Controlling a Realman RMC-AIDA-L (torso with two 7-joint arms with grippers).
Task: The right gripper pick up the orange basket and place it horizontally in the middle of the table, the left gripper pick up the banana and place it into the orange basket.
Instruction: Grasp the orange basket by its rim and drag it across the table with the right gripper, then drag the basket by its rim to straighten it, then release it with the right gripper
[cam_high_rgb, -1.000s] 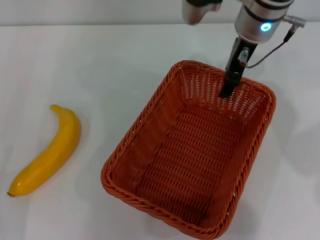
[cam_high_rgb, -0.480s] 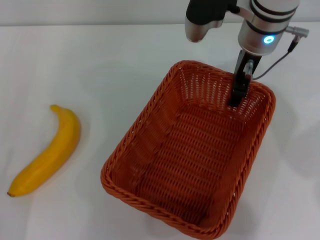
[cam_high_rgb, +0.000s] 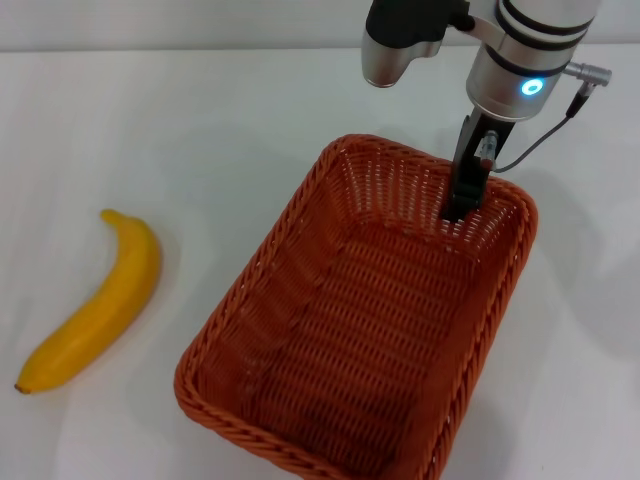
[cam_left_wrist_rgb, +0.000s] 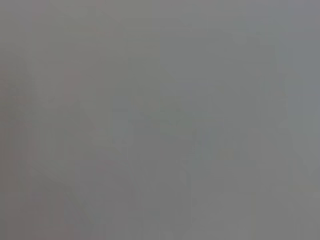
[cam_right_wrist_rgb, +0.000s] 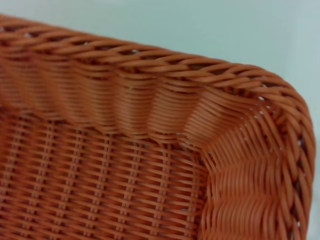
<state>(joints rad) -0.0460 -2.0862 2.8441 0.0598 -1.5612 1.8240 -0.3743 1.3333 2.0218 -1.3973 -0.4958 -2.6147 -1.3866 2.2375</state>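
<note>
The orange basket (cam_high_rgb: 250, 277) lies on the white table (cam_high_rgb: 200, 130), right of centre, its long side running diagonally; it has nothing in it. My right gripper (cam_high_rgb: 458, 206) reaches down from above onto the basket's far short wall, one black finger showing inside the rim, closing on that wall. In the right wrist view the braided rim and a corner of the orange basket (cam_right_wrist_rgb: 150, 60) show close up. The banana (cam_high_rgb: 100, 305) lies on the table at the left, well apart from the basket. The left gripper is out of view; the left wrist view is plain grey.
The right arm's silver wrist with a blue ring light (cam_high_rgb: 530, 87) and a thin cable (cam_high_rgb: 545, 135) hangs over the basket's far end. A grey arm housing (cam_high_rgb: 400, 40) sits at the top. Bare tabletop lies between banana and basket.
The right gripper shifted right along the basket's far wall, then came back left. In the last half second the basket slid left and toward me with it.
</note>
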